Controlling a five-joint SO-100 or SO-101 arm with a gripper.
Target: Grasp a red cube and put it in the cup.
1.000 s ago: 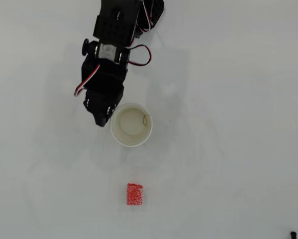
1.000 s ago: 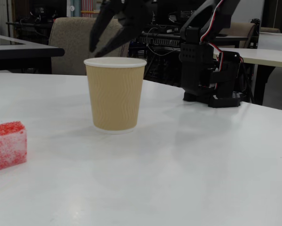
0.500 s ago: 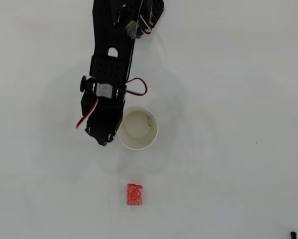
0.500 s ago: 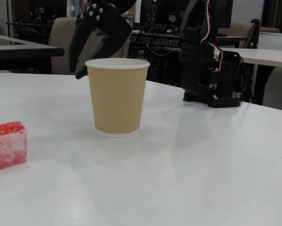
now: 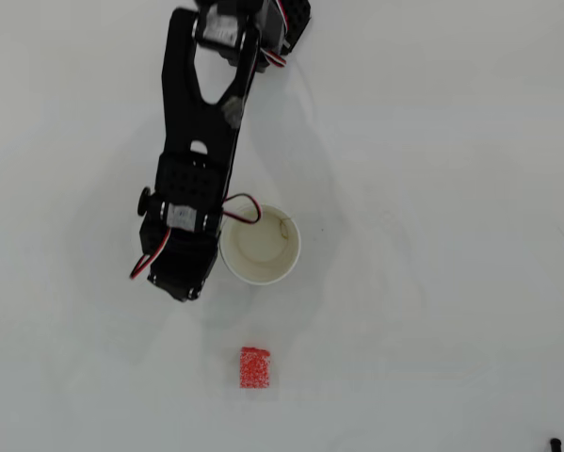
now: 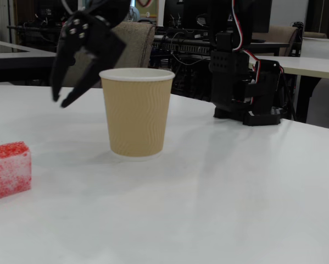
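Note:
The red cube lies on the white table, near the bottom of the overhead view, apart from everything. In the fixed view it sits at the far left edge. The cup stands upright and looks empty, with a cream inside; in the fixed view its outer wall is tan with a white rim. My gripper hangs just left of the cup in the overhead view and short of the cube. In the fixed view it is in the air, tips pointing down, jaws slightly apart and empty.
The arm's black base stands at the back right of the fixed view, at the top of the overhead view. White table all around. Desks and chairs stand behind the table in the fixed view.

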